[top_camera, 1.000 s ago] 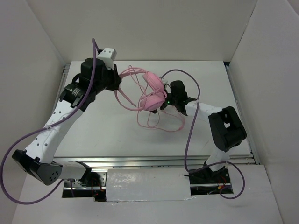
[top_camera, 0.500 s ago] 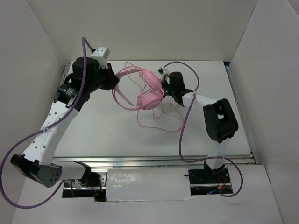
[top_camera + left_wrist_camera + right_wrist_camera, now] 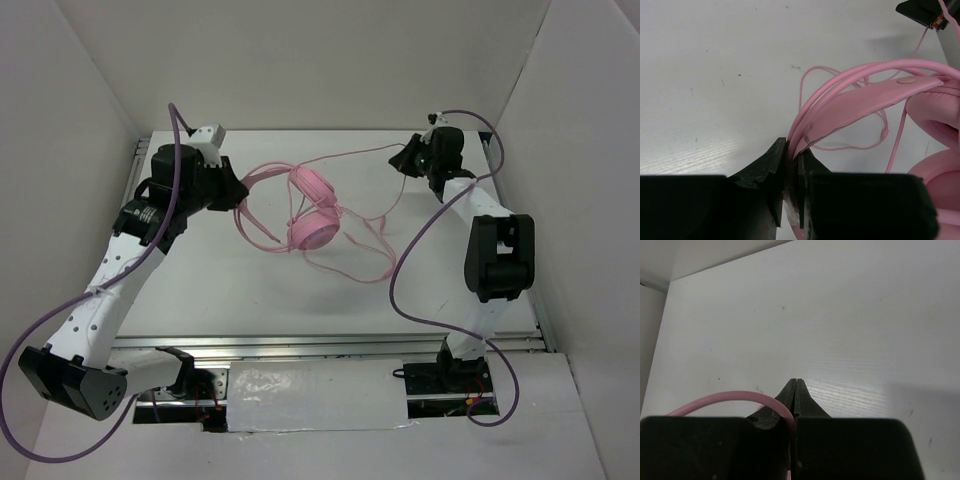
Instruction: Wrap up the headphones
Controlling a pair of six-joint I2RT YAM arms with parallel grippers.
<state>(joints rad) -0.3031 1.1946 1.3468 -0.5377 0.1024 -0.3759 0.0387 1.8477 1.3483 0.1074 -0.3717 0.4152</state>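
Pink headphones (image 3: 312,212) hang over mid-bench (image 3: 230,290), with two round dome ear cups (image 3: 315,230) close together and a thin headband (image 3: 865,97) arcing left. The left gripper (image 3: 790,167) is clamped narrow on that headband. The right gripper (image 3: 795,390), at the far right, pinches the thin pink cord (image 3: 735,394). Loose loops of cord lie below the cups.

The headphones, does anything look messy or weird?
Yes. The cord sprawls in loose loops on the table below the ear cups, not wound up. One strand stretches to the right gripper, while the left gripper pinches the headband.
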